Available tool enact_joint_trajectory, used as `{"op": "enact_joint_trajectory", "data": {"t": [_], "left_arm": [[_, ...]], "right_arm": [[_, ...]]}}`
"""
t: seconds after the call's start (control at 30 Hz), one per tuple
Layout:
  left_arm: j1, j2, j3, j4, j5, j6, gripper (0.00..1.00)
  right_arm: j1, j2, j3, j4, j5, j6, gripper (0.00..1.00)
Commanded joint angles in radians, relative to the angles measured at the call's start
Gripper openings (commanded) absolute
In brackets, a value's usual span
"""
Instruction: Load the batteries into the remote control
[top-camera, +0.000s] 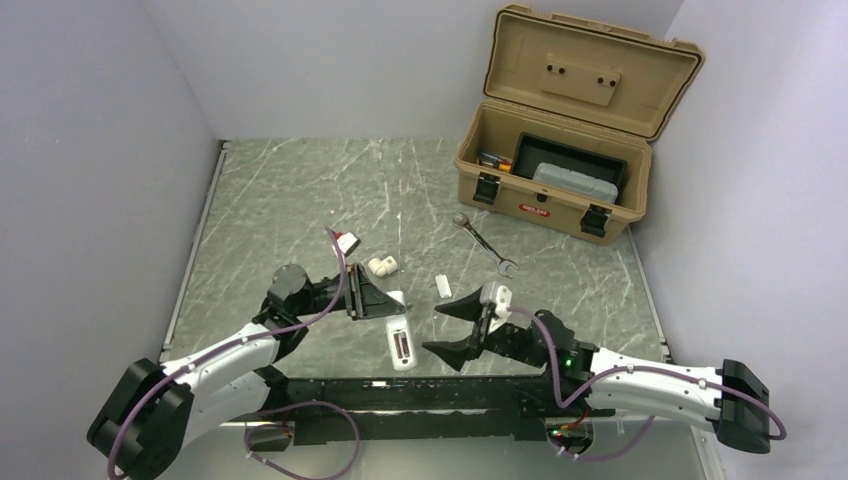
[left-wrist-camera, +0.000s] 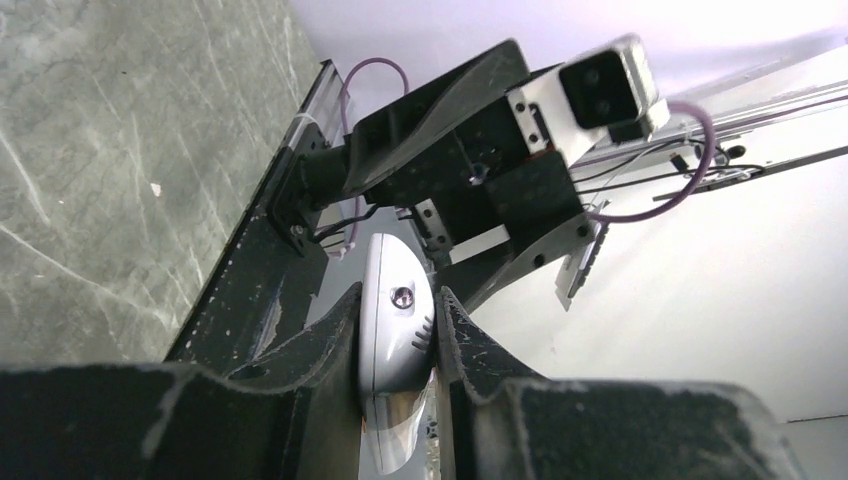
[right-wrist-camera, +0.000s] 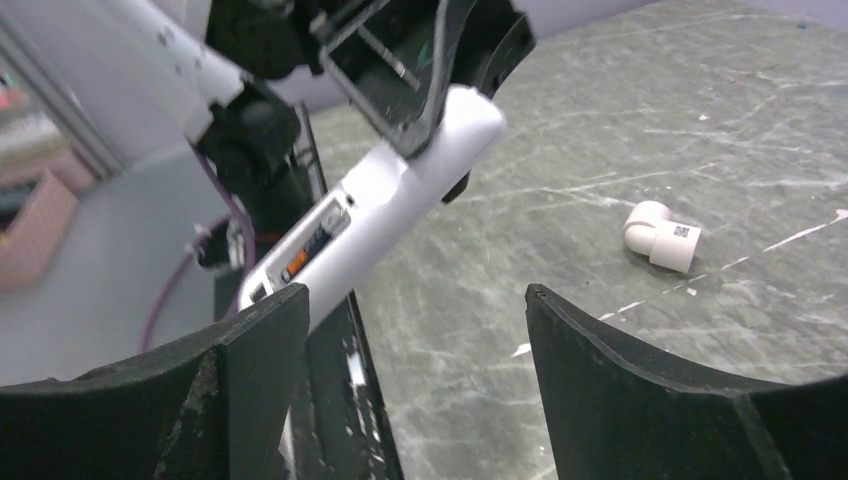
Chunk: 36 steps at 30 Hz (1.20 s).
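Currently clamping the remote control (left-wrist-camera: 395, 335) edgewise in the left gripper (left-wrist-camera: 397, 300), jaws set narrow on its front and back faces. Holding the right gripper (right-wrist-camera: 412, 300) spread wide and empty, the remote's open bay lying just beyond one fingertip. Seeing possibly one battery (right-wrist-camera: 305, 255) seated in that bay; second cell not discernible. Judging loading step as under way. Needing next: locating and pinching any cell not yet seated, then aligning it with the bay.
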Motion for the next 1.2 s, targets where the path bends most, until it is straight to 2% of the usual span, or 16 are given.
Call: {"op": "enact_joint_trajectory", "data": {"t": [0.0,0.17,0.37,0.43,0.57,0.67,1.0,1.17], "left_arm": [[-0.003,-0.028,0.047,-0.048,-0.009,0.082,0.0],[-0.002,-0.049,0.064,-0.137,-0.027,0.165,0.0],[-0.003,-0.049,0.07,-0.129,-0.028,0.18,0.0],[-0.003,-0.041,0.065,-0.102,-0.028,0.17,0.0],[-0.003,-0.026,0.056,-0.06,-0.027,0.154,0.0],[-0.003,-0.021,0.052,-0.041,-0.022,0.145,0.0],[-0.003,-0.03,0.057,-0.055,-0.023,0.153,0.0],[-0.002,-0.032,0.053,-0.053,-0.023,0.15,0.0]], "right_arm": [[-0.024,-0.043,-0.021,0.155,0.076,0.229,0.82],[-0.055,-0.033,0.025,0.072,0.162,0.426,0.84],[-0.104,0.098,0.141,-0.059,0.014,0.54,0.84],[-0.111,0.139,0.157,-0.034,-0.042,0.564,0.84],[-0.112,0.229,0.141,0.125,-0.126,0.626,0.82],[-0.112,0.287,0.151,0.143,-0.151,0.639,0.83],[-0.112,0.358,0.13,0.261,-0.167,0.688,0.83],[-0.112,0.403,0.134,0.297,-0.153,0.721,0.75]]}}
